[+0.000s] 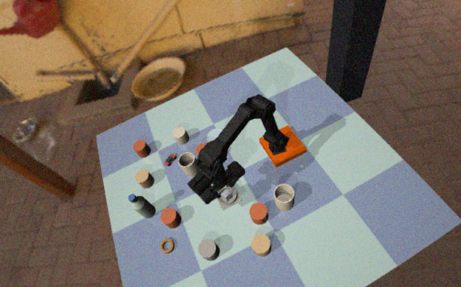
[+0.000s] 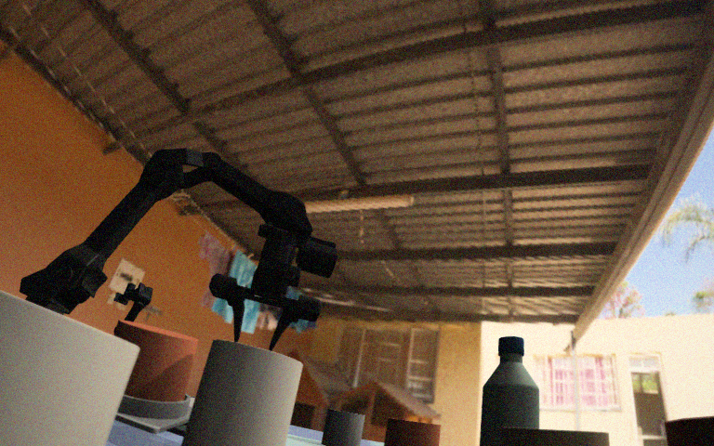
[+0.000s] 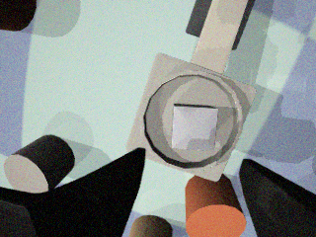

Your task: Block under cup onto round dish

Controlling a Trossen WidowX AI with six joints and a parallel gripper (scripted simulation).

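Note:
A pale grey block point(image 1: 227, 194) point(image 3: 195, 127) lies uncovered inside the round rim of the balance's near pan point(image 3: 152, 143). The pale beam point(image 3: 213, 46) runs away from this pan. One orange-red cup point(image 1: 201, 149) point(image 2: 157, 362) stands on the balance's far end, partly behind the arm in the top view. The other orange-red cup point(image 1: 258, 213) point(image 3: 214, 222) stands on the table beside the near pan. My gripper point(image 3: 193, 161) point(image 2: 254, 345) is open and empty, pointing down above the near pan, its fingers either side of the block in the wrist view. The pale round dish point(image 1: 216, 134) is partly hidden behind the arm.
Hollow beige cups point(image 1: 187, 164) point(image 1: 284, 196) stand on both sides of the balance. A dark bottle point(image 1: 143, 207) point(image 2: 510, 402) stands at the left. A grey cylinder point(image 1: 208, 249), tan cylinder point(image 1: 260, 244), brown ring point(image 1: 162, 248) and toy car point(image 1: 170, 159) are around it.

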